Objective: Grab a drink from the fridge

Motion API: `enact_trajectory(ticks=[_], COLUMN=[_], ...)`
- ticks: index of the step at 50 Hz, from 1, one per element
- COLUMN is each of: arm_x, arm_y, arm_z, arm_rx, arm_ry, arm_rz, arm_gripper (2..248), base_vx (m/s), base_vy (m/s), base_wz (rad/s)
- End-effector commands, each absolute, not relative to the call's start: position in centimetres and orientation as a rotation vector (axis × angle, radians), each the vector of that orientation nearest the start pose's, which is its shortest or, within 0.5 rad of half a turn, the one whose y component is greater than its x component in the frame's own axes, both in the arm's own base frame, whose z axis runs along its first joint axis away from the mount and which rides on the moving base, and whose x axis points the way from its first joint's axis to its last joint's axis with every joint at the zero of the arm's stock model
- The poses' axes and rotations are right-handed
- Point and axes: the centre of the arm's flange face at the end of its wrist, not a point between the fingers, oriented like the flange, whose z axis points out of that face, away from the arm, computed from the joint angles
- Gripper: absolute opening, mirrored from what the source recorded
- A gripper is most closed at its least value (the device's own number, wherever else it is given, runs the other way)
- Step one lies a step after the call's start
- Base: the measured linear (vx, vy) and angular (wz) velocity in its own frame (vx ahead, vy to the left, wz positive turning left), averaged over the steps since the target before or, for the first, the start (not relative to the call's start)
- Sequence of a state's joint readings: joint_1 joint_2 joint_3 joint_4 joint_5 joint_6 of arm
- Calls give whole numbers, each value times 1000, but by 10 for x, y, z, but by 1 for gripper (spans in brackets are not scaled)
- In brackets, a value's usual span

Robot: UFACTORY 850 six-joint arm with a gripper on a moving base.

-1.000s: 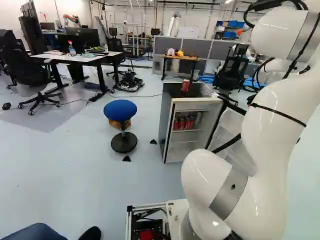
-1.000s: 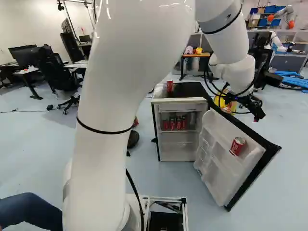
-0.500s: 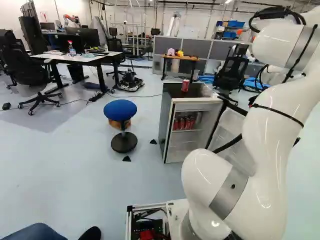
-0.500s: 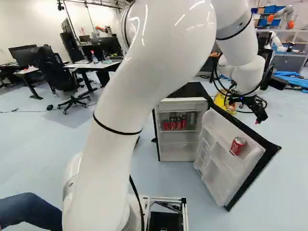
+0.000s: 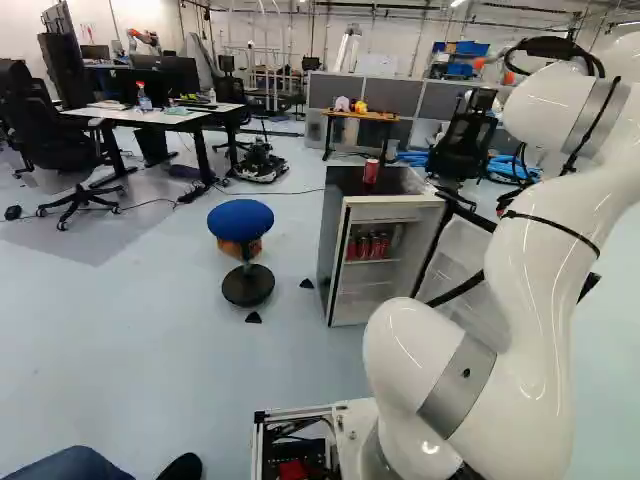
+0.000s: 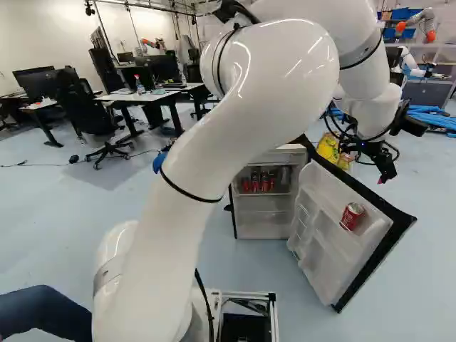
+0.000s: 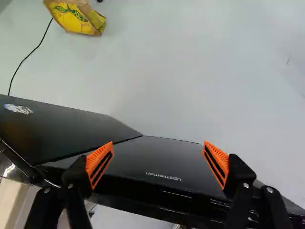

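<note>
In the right base view my gripper [image 6: 383, 173] hangs in the air beyond the swung-out fridge door [image 6: 340, 231]. Both fingers stand wide apart with nothing between them in the wrist view, where the gripper [image 7: 158, 149] is above the door's black outer face [image 7: 157, 160]. The fridge [image 5: 380, 250] stands open, with several red cans [image 5: 368, 246] on its inner shelf. Another red can [image 6: 352, 216] lies tilted in the door's shelf. One more red can [image 5: 371, 171] stands on the fridge top; my arm hides it in the right base view.
A blue stool [image 5: 241, 220] stands beside the fridge in the left base view. A yellow bag [image 7: 78, 18] sits on the floor behind the fridge, near a thin cable. White desks and black chairs stand farther off; another robot [image 6: 422, 21] is at the back.
My arm has swung toward the right in the right base view, carrying the gripper slightly right and lower. Its upper part now covers the fridge-top can there. The base and fridge have not moved.
</note>
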State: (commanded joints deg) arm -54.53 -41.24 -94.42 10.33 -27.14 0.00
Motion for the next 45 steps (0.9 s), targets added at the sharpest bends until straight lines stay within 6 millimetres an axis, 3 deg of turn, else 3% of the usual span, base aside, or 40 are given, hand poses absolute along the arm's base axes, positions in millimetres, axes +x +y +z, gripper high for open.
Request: enact_trajectory(ticks=[28,45], arm_x=[446,443], arm_y=[-619,-640], arm_z=[431,427], arm_rx=[-2656,-2634], arm_ry=[1628,1637], arm_rz=[-589,-539], arm_gripper=[247,247], base_vx=[0,0], base_vy=[0,0], base_wz=[0,0])
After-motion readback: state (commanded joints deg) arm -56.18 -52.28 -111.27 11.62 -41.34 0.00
